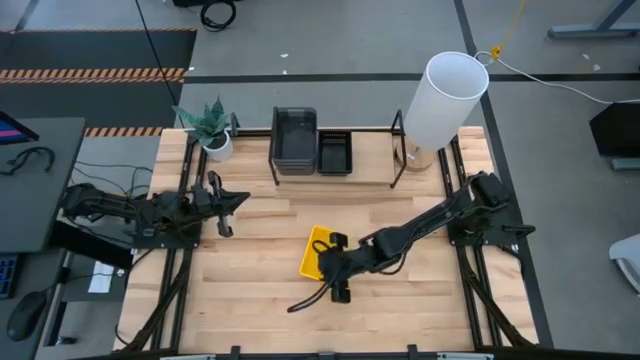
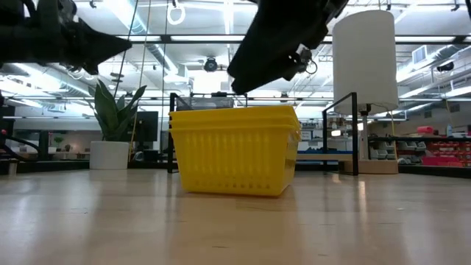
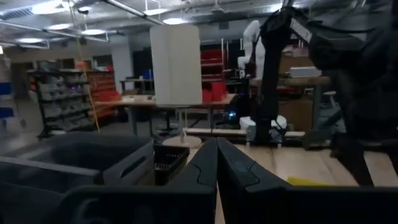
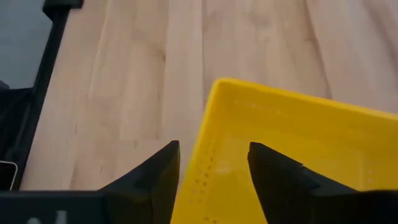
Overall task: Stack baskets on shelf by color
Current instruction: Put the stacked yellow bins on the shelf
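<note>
Nested yellow baskets (image 1: 314, 252) (image 2: 235, 151) stand on their base in the middle of the table. My right gripper (image 1: 334, 262) (image 2: 271, 60) hangs open just above them. In the right wrist view one finger (image 4: 158, 171) is outside the yellow side wall (image 4: 208, 143) and the other (image 4: 277, 177) is over the inside. At the far edge, the black tube shelf (image 1: 380, 130) holds dark grey baskets (image 1: 294, 138) and black baskets (image 1: 334, 152). My left gripper (image 1: 236, 199) (image 3: 216, 149) is shut and holds nothing, left of the shelf.
A tall white cylinder (image 1: 446, 98) stands at the shelf's right end, and a potted plant (image 1: 212, 128) at its left end. Black rails (image 1: 185, 250) run along both table sides. Bare wood lies in front of the shelf (image 1: 300, 205) and along the near edge.
</note>
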You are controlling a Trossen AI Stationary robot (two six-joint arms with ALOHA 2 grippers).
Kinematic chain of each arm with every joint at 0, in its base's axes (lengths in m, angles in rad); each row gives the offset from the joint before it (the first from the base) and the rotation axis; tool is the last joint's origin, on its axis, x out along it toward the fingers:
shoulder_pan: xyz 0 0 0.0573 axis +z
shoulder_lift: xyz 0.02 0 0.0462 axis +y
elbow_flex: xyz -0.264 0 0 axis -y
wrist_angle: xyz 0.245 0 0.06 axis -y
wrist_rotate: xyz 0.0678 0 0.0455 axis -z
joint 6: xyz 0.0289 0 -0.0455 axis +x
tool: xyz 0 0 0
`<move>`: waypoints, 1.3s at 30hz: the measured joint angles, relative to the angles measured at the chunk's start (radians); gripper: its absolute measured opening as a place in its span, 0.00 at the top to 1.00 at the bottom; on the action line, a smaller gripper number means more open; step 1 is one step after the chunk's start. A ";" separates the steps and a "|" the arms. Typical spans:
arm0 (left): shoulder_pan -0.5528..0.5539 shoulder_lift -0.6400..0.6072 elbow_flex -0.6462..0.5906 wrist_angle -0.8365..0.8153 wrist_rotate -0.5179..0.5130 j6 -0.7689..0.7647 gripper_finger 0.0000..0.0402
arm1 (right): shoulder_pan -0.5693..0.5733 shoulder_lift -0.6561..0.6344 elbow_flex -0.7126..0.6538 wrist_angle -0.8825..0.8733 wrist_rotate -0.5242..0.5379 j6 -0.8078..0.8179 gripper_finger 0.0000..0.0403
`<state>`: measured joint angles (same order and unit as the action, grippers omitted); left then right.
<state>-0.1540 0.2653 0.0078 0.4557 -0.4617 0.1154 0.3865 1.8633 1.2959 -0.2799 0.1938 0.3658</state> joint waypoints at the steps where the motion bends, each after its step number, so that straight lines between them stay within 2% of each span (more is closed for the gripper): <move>1: -0.016 -0.007 0.000 0.003 -0.021 0.015 0.99 | 0.004 0.015 0.016 -0.010 0.004 0.006 0.50; 5: -0.084 -0.037 0.000 0.005 -0.118 0.084 0.99 | 0.014 0.068 0.070 -0.041 0.053 0.018 0.44; 10: -0.144 -0.084 0.000 0.002 -0.178 0.157 0.99 | 0.020 0.108 0.112 -0.047 0.071 0.019 0.41; 21: -0.154 -0.214 -0.001 -0.009 -0.186 0.272 0.99 | 0.021 0.178 0.115 -0.019 0.086 0.042 0.42; 26: -0.158 -0.263 -0.001 -0.063 -0.149 0.287 0.99 | 0.021 0.191 0.116 -0.049 0.121 0.071 0.43; 32: -0.178 -0.260 -0.001 -0.195 -0.066 0.195 0.98 | 0.021 0.199 0.115 -0.144 0.128 0.108 0.53; 39: -0.186 -0.248 -0.001 -0.321 -0.063 -0.011 0.98 | 0.021 0.195 0.115 -0.244 0.090 0.111 0.73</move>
<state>-0.3405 0.0170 0.0067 0.1348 -0.5248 0.1040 0.4080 2.0583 1.4109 -0.5241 0.2833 0.4769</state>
